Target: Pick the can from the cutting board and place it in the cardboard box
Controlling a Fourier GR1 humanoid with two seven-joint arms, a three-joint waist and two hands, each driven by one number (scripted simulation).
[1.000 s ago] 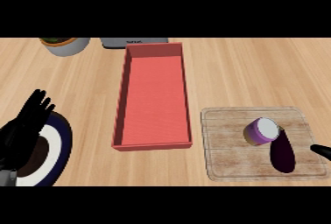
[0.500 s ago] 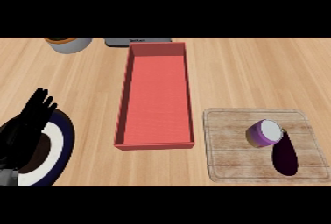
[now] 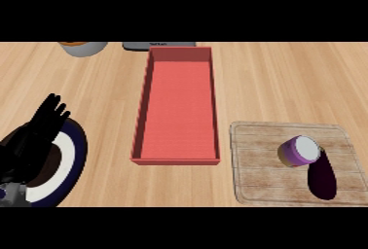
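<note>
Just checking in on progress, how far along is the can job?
Nothing looks done: the purple can stands on the cutting board, untouched. The left hand rests open over the plate, holding nothing; no right hand shows. Grasping the can and placing it in the red box remain.

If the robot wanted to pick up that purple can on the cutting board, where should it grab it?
Probably round the can's purple side wall, coming from above and the right. It stands upright on the cutting board, pale end facing up, so the curved sides are what fingers can close on. The left hand rests far off, over a plate.
</note>
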